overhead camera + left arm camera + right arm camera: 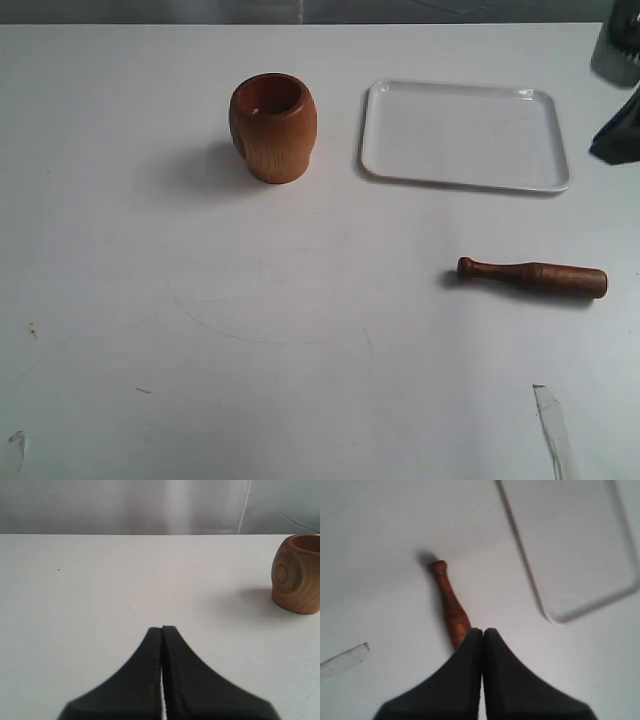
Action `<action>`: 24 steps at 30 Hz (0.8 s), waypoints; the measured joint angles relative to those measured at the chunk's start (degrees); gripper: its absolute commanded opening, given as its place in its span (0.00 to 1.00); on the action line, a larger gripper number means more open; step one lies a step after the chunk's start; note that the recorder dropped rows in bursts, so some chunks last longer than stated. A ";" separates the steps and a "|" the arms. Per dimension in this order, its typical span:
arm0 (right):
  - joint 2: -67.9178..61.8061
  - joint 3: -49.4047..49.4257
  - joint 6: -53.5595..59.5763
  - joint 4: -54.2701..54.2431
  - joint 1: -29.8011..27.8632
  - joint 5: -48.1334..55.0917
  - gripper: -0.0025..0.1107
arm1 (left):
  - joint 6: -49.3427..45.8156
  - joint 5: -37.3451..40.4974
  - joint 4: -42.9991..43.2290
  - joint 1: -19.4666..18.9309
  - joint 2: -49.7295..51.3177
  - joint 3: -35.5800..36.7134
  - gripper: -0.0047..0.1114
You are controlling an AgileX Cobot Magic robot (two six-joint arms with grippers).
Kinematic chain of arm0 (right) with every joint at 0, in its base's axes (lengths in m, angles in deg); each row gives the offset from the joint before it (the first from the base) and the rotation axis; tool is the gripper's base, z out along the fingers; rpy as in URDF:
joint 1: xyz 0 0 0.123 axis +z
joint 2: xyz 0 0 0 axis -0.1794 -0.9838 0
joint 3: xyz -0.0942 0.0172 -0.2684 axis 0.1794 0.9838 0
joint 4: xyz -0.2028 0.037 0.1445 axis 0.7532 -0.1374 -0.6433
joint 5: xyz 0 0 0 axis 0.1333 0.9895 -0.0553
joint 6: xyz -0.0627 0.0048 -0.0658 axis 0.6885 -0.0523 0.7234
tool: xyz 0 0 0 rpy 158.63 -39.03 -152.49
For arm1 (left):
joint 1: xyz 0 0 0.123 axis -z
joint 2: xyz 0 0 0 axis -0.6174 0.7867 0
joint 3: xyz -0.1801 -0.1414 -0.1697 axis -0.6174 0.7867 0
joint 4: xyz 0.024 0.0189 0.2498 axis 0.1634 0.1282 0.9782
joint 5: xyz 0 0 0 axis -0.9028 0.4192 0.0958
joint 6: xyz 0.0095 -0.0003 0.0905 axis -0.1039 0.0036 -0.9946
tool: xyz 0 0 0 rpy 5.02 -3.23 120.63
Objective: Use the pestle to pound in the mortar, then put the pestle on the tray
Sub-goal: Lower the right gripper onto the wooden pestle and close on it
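The orange-brown mortar (273,127) stands upright on the white table, left of the white tray (465,135), which holds nothing. The dark brown pestle (535,277) lies flat nearer the front right, its knob pointing left. In the right wrist view my right gripper (483,630) is shut and holds nothing. It hovers over the thick end of the pestle (451,605), with the tray (570,540) beside it. My left gripper (162,628) is shut on nothing above bare table, and the mortar (297,575) stands well off to one side of it.
Dark arm parts (618,132) show at the exterior view's right edge, past the tray. A clear strip of tape (552,425) lies at the front right, and the same strip of tape (342,660) shows near the pestle. The table's far edge meets a grey wall.
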 measured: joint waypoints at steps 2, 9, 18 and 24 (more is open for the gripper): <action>-0.24 2.62 2.07 -0.96 1.27 -0.97 0.02 | 0.00 0.00 0.00 0.00 0.00 0.00 0.04; -0.38 12.85 6.63 -1.92 2.87 -12.42 0.27 | 0.00 0.00 0.00 0.00 0.00 0.00 0.04; -2.99 19.56 11.14 -4.87 3.21 -22.87 0.52 | 0.00 0.00 0.00 0.00 0.00 0.00 0.04; -10.07 19.77 11.23 -7.28 3.21 -27.90 0.52 | 0.00 0.00 0.00 0.00 0.00 0.00 0.04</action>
